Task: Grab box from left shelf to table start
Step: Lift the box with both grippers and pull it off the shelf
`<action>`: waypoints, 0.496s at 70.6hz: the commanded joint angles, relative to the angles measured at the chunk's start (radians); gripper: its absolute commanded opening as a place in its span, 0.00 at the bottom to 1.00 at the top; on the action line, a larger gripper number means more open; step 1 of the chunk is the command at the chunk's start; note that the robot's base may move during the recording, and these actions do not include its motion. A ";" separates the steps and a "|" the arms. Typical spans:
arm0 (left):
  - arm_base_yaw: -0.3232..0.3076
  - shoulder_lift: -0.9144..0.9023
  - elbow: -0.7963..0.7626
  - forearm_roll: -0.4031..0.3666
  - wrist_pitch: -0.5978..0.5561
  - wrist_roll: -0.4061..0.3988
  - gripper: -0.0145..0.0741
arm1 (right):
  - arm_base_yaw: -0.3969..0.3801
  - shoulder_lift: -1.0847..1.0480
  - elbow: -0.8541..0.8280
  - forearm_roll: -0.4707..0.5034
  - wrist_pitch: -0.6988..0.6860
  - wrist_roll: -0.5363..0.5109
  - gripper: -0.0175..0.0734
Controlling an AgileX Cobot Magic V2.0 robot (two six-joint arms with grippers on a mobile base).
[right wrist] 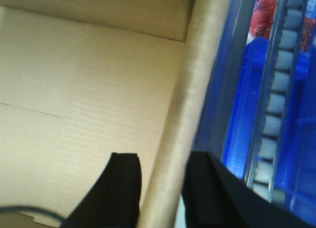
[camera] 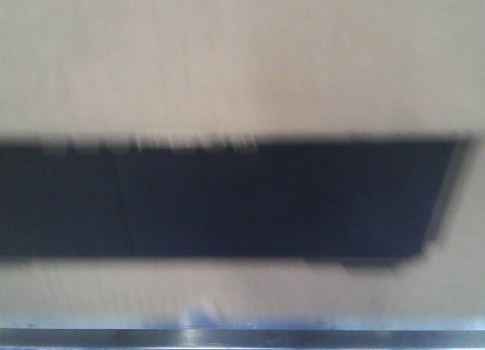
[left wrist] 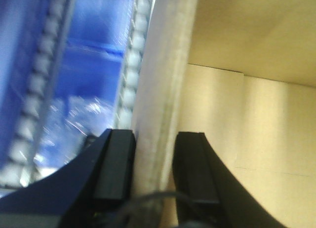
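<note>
One box (camera: pixel 227 77), left fingers (left wrist: pixel 116 164) clamped on one side wall, right fingers (right wrist: pixel 123 188) clamped on the other

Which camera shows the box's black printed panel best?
The front-facing view: the black panel spans the box face, though blurred. The wrist views miss it, showing the box's wall edge and plain inside.

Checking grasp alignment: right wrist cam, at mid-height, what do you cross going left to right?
Box interior → box side wall → blue bin → shelf roller track
</note>
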 commanded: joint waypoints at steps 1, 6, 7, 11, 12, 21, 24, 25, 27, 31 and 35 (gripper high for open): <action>-0.023 -0.078 0.033 -0.174 -0.093 0.089 0.05 | 0.000 -0.067 0.030 0.013 -0.152 -0.019 0.26; -0.023 -0.119 0.075 -0.201 -0.114 0.089 0.05 | 0.000 -0.113 0.078 0.013 -0.157 -0.019 0.26; -0.023 -0.126 0.081 -0.207 -0.118 0.089 0.05 | 0.000 -0.123 0.086 0.013 -0.157 -0.019 0.26; -0.023 -0.149 0.101 -0.222 -0.126 0.089 0.05 | 0.000 -0.155 0.116 0.013 -0.163 -0.019 0.26; -0.023 -0.158 0.105 -0.224 -0.131 0.089 0.05 | 0.000 -0.164 0.121 0.013 -0.165 -0.019 0.26; -0.023 -0.202 0.111 -0.242 -0.145 0.089 0.05 | 0.000 -0.233 0.135 0.013 -0.181 -0.019 0.26; -0.023 -0.213 0.111 -0.258 -0.155 0.091 0.05 | 0.000 -0.256 0.135 0.015 -0.195 -0.019 0.26; -0.023 -0.221 0.111 -0.265 -0.161 0.091 0.05 | 0.000 -0.263 0.135 0.015 -0.200 -0.019 0.26; -0.023 -0.227 0.111 -0.278 -0.168 0.091 0.05 | 0.000 -0.277 0.135 0.017 -0.210 -0.019 0.26; -0.023 -0.244 0.111 -0.306 -0.185 0.093 0.05 | 0.000 -0.300 0.135 0.023 -0.226 -0.019 0.26; -0.023 -0.261 0.111 -0.326 -0.209 0.099 0.05 | 0.000 -0.320 0.135 0.028 -0.239 -0.019 0.26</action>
